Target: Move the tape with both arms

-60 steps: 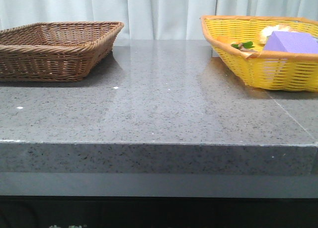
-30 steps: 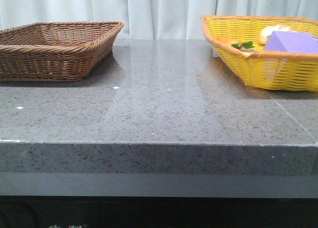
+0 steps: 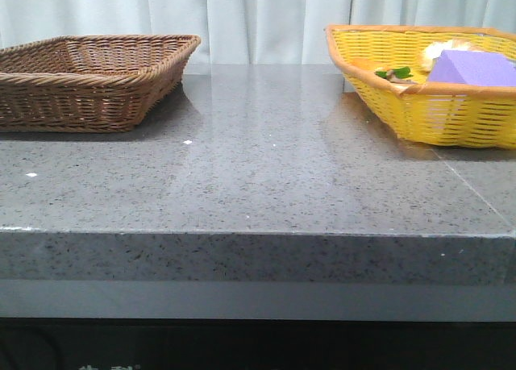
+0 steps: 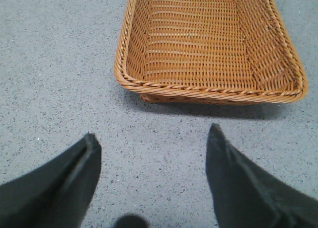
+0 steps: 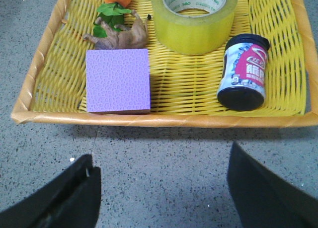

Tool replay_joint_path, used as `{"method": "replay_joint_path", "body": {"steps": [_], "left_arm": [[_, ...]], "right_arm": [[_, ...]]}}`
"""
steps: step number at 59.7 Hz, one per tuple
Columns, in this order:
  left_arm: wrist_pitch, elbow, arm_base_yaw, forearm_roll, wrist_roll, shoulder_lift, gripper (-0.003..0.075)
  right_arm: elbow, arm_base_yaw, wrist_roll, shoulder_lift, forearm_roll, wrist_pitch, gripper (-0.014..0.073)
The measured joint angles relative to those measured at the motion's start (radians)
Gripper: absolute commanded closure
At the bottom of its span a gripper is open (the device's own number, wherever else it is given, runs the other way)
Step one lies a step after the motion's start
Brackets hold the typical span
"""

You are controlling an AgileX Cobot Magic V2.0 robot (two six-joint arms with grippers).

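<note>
– Table point(image 3: 266, 176) first, then baskets: where does the tape sit?

– Inside the yellow basket point(image 5: 44, 64), upright on its flat side, touching the far wall, between the purple block point(image 5: 118, 80) and the black-lidded jar point(image 5: 244, 71). The brown basket point(image 4: 211, 44) holds nothing.

– And the grippers?

– Right gripper point(image 5: 164, 188) hangs spread wide before the basket rim; left gripper point(image 4: 151, 181) likewise spread. I'd lift the right one over the rim and descend straight onto the tape point(image 5: 194, 19), clear of the jar.

Grey stone table point(image 3: 266, 176): brown basket point(image 3: 89, 80), yellow basket point(image 3: 435, 104).
</note>
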Motion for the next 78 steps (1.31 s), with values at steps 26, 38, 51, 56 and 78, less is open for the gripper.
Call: {"method": "replay_joint_path", "body": {"steps": [26, 38, 51, 56, 78], "left_arm": [[-0.074, 0.0, -0.402, -0.02, 0.0, 0.004, 0.0229], [-0.11, 0.0, -0.579, -0.02, 0.0, 0.004, 0.0229], [-0.125, 0.0, -0.656, -0.02, 0.0, 0.004, 0.0229], [-0.125, 0.0, -0.658, -0.02, 0.0, 0.004, 0.0229], [-0.125, 0.0, -0.658, -0.025, 0.0, 0.004, 0.0229]], "right_arm": [[-0.292, -0.03, 0.036, 0.257, -0.001, 0.091, 0.0022], [-0.519, -0.064, 0.041, 0.46, -0.001, 0.213, 0.0022], [-0.788, -0.102, 0.042, 0.692, -0.002, 0.362, 0.0022], [-0.877, -0.117, 0.04, 0.772, -0.002, 0.406, 0.0024], [-1.184, -0.139, -0.011, 1.105, -0.039, 0.546, 0.0109]]}}
